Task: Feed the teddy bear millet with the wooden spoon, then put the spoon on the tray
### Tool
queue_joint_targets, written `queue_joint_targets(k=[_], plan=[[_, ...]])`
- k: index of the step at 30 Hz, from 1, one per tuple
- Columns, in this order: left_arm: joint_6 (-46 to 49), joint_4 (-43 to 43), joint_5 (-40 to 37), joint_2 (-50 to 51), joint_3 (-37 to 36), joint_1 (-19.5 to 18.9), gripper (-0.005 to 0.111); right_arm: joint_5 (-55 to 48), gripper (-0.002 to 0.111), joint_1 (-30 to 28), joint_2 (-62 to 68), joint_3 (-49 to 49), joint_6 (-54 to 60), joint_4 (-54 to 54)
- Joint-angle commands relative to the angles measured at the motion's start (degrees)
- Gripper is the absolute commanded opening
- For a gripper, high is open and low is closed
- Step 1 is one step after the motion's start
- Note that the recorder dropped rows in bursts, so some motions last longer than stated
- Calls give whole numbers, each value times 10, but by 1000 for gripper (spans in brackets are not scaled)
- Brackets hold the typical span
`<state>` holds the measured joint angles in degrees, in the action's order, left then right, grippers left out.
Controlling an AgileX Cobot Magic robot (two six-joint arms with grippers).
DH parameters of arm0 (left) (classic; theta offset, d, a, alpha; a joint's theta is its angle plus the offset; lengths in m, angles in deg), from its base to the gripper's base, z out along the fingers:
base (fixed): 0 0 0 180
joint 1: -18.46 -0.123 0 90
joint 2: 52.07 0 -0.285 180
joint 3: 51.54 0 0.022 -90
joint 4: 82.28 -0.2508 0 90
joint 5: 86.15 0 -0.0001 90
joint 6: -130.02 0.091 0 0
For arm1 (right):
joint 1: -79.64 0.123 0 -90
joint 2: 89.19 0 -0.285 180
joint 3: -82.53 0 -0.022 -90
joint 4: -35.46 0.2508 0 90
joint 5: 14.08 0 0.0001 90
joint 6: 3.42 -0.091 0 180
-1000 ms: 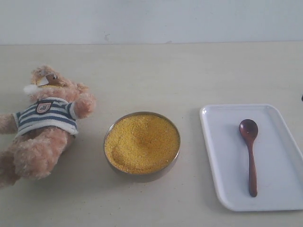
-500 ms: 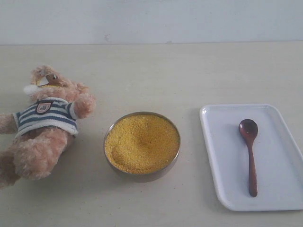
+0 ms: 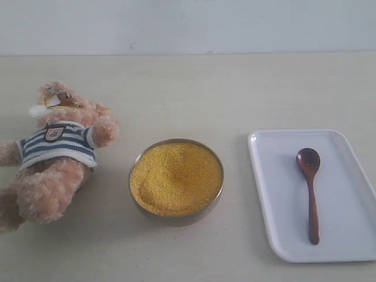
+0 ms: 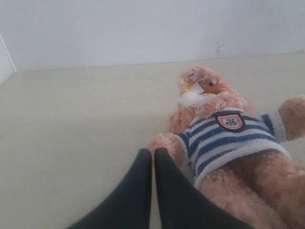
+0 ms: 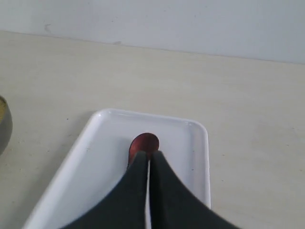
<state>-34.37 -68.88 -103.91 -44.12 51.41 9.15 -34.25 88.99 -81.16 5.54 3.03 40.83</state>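
On the left of the pale table (image 3: 205, 94), the teddy bear (image 3: 56, 150) lies on its back, head toward the far wall (image 3: 188, 26) and legs toward the near edge. Its blue-and-white striped shirt faces up with the chest badge showing. The left gripper (image 4: 153, 151) shows only in its wrist view: its 2 dark fingers are pressed together with nothing between them. Their tips are well above the table, clear of the bear, and only line up with one of its arms in that view.

In the middle stands the round metal bowl (image 3: 176, 220), apart from the bear and filled nearly to its rim with yellow millet (image 3: 176, 176).

On the right lies the white tray (image 3: 276, 194), flat on the table and near the bowl without touching it. The wooden spoon (image 3: 312, 200) rests inside the tray, about at its middle, with its oval bowl toward the wall and its handle pointing to the near edge.

The right gripper (image 5: 148, 154) also shows only in its wrist view, fingers closed against each other and empty. Past their tips the spoon's (image 5: 144, 142) red-brown bowl shows on the tray (image 5: 105, 157), the handle hidden behind the fingers. A sliver of the metal bowl (image 5: 4, 126) sits at that picture's edge.
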Motion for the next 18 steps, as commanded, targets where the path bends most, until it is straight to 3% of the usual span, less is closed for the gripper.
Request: queue_joint_targets(k=[1, 18], plan=[[3, 7, 0, -2, -2, -2, 4, -7, 1, 12, -2, -2, 34, 20], [3, 7, 0, -2, -2, -2, 4, -7, 1, 18, -2, -2, 32, 20]])
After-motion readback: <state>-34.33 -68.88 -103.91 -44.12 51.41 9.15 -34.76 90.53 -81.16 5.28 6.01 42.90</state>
